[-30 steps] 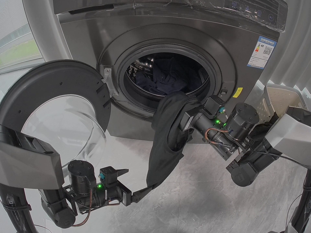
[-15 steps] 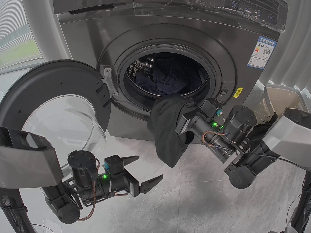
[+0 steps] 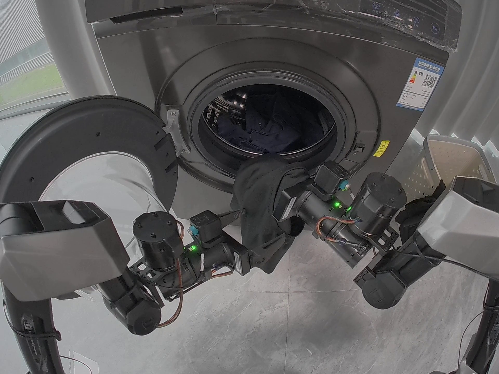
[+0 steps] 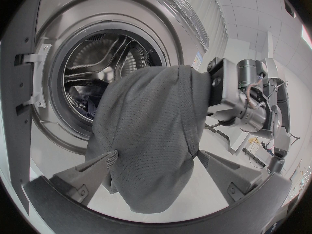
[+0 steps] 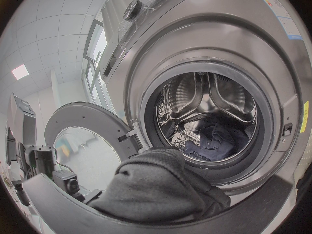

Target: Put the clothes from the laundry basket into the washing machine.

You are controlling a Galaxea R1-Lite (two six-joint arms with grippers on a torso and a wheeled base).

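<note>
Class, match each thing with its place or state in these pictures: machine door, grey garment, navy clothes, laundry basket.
Things:
1. door
2. grey garment
3. navy clothes
4. laundry basket

Places or states:
a. inside the drum
b. swung open
c. beside the washing machine, on the robot's right
d. hanging in front of the opening

Pairs: 1-b, 2-d, 3-a, 4-c.

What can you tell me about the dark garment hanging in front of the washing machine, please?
The garment is dark grey, of a fine mesh-like knit with a stitched seam. It lies draped over the right gripper and hangs limp just below the washing machine's open port, outside the drum. The left gripper's open fingers flank its lower part, tips against the fabric.
</note>
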